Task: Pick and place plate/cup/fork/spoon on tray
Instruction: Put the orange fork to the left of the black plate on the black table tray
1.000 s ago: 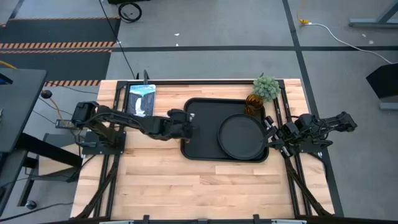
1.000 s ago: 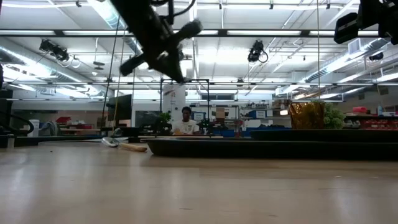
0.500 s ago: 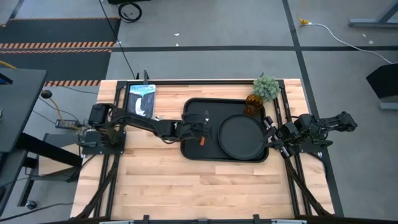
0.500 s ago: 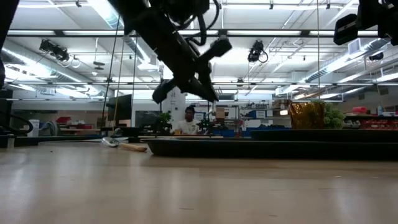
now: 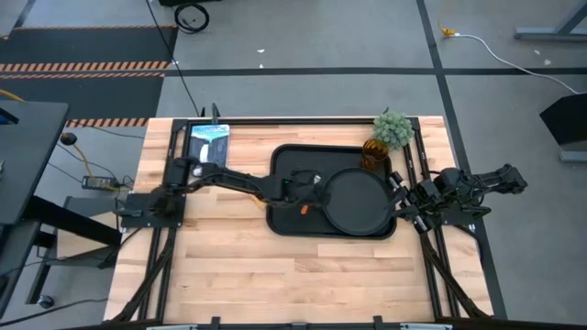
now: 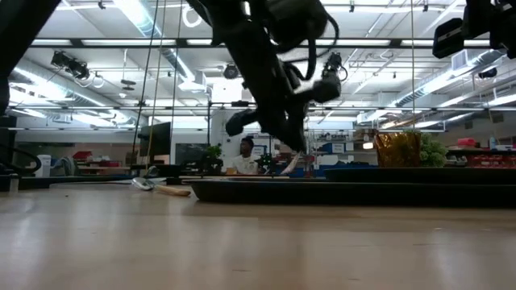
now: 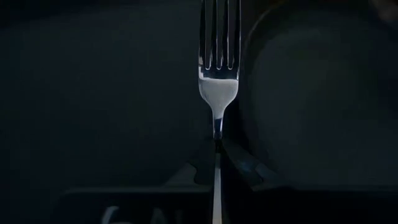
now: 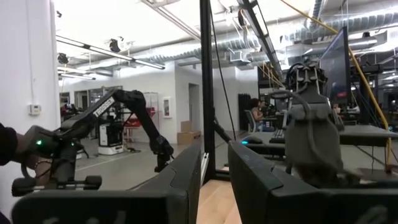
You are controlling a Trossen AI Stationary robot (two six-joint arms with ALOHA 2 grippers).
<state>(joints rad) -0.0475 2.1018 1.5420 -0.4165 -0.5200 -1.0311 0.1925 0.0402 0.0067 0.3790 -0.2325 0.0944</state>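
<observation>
The black tray (image 5: 286,163) lies at the table's far middle. The round black plate (image 5: 358,202) lies in its right half. The amber cup (image 5: 373,152) stands at the tray's far right corner and also shows in the low view (image 6: 397,150). My left gripper (image 5: 310,189) is over the tray, just left of the plate, shut on the fork (image 7: 218,87). The fork's orange handle (image 5: 302,209) sticks out on the gripper's near side. The spoon (image 6: 155,187) lies on the table left of the tray. My right gripper (image 5: 400,198) waits open at the table's right edge. My left gripper pinches the fork's thin metal neck (image 7: 217,132) between its two fingers (image 7: 244,167), just behind the tined head. The fingers lie along the fork, whose tines point ahead of them. The fork slants over the tray floor beside the plate's left rim (image 7: 244,74).
A small green plant (image 5: 393,128) stands at the far right beside the cup. A blue-and-white packet (image 5: 208,145) lies at the far left. Bare wood fills the table's near half. A person sits in the room beyond the table (image 6: 241,158).
My left gripper has gone toward the table's right edge, from the tray's left rim to beside the plate, and has come down toward the tray. The fork has gone with it, held the whole time.
</observation>
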